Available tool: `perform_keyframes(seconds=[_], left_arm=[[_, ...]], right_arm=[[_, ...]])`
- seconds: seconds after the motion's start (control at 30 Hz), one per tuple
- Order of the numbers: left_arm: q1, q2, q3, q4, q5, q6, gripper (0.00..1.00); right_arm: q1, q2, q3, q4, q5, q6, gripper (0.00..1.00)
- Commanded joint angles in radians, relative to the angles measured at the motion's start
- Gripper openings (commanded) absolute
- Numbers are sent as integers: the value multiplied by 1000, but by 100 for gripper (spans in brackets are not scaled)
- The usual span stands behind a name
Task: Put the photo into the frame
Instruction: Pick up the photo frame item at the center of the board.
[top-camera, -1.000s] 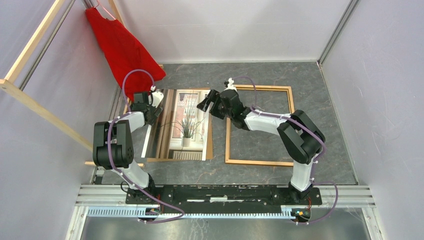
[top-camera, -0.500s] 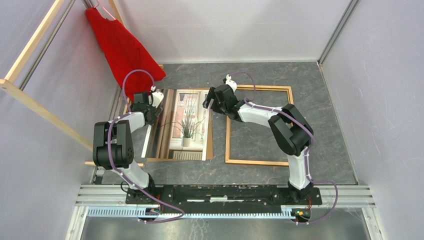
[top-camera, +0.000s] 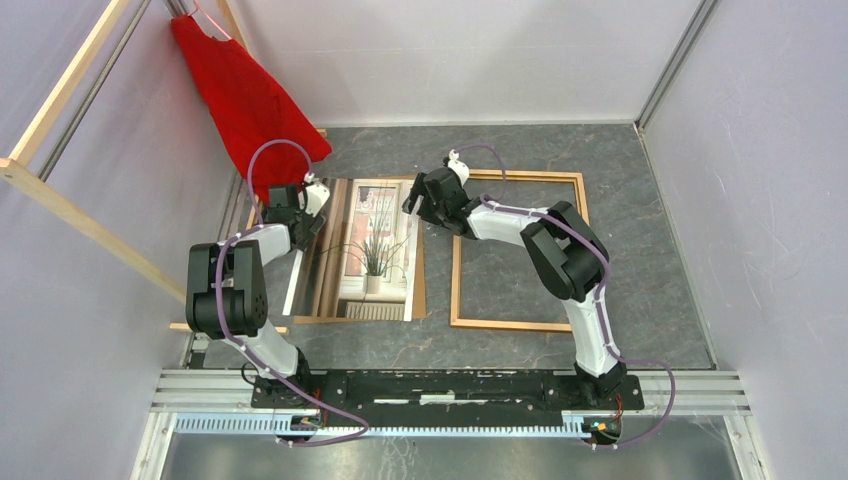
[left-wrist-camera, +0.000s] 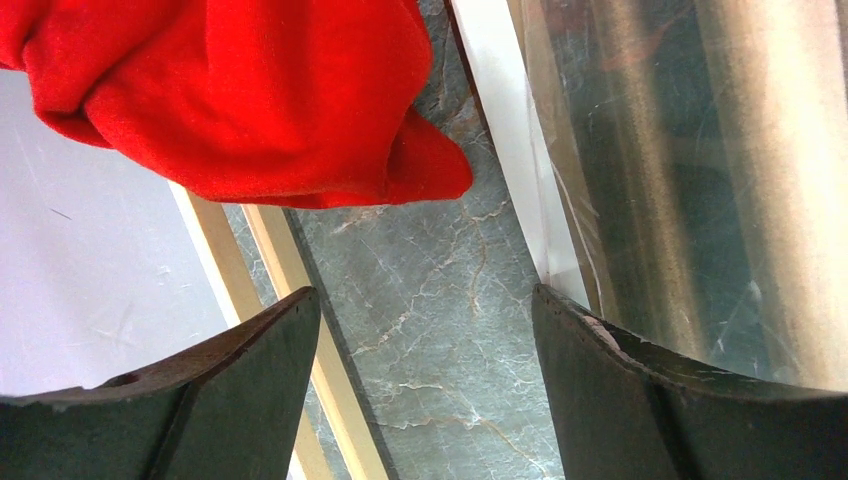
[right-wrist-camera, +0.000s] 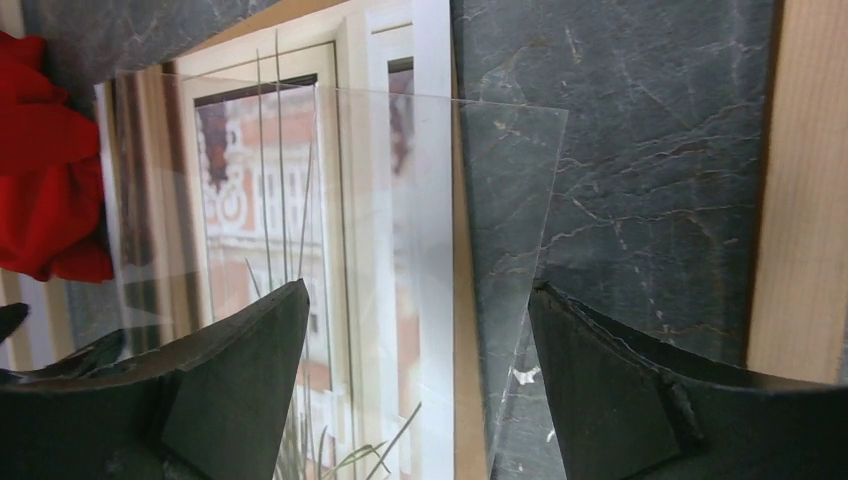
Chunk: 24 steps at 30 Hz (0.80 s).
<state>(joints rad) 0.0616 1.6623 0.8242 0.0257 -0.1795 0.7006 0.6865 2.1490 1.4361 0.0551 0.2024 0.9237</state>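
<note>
The frame (top-camera: 518, 325) lies flat on the gray table (top-camera: 650, 250), and only table shows inside it. The photo (top-camera: 372, 250) is not in the frame. It lies flat just to the left of the frame, with a thin strip of table between them. A brown board (top-camera: 420, 295) peeks out from under the photo on the side next to the frame. A clear sheet (right-wrist-camera: 500, 200) lies over the photo, and one corner of it sticks out toward the frame.

The right gripper (right-wrist-camera: 418, 290) hangs over the far corner of the photo, close to the frame's far left corner. Its fingers are spread wide and hold nothing. The left gripper (left-wrist-camera: 425, 300) is at the photo's other far corner, on the side away from the frame. Its fingers are spread wide too, with only table between them. A red cloth (top-camera: 245, 95) hangs even farther from the frame, past the left gripper.
</note>
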Motion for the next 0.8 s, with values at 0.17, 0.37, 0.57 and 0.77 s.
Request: perform_keyframes(seconds=[0.17, 0.37, 0.57, 0.77], left_arm=[[-23, 46, -66, -94, 93, 50, 83], [-23, 47, -78, -92, 103, 66, 83], [-27, 41, -84, -92, 104, 69, 82], [-28, 38, -77, -100, 98, 67, 82]], right_arm=[[-31, -26, -158, 281, -138, 168, 87], [-49, -70, -272, 533, -200, 244, 85], [-53, -82, -302, 688, -285, 291, 84], [-54, -113, -312, 736, -311, 285, 82]])
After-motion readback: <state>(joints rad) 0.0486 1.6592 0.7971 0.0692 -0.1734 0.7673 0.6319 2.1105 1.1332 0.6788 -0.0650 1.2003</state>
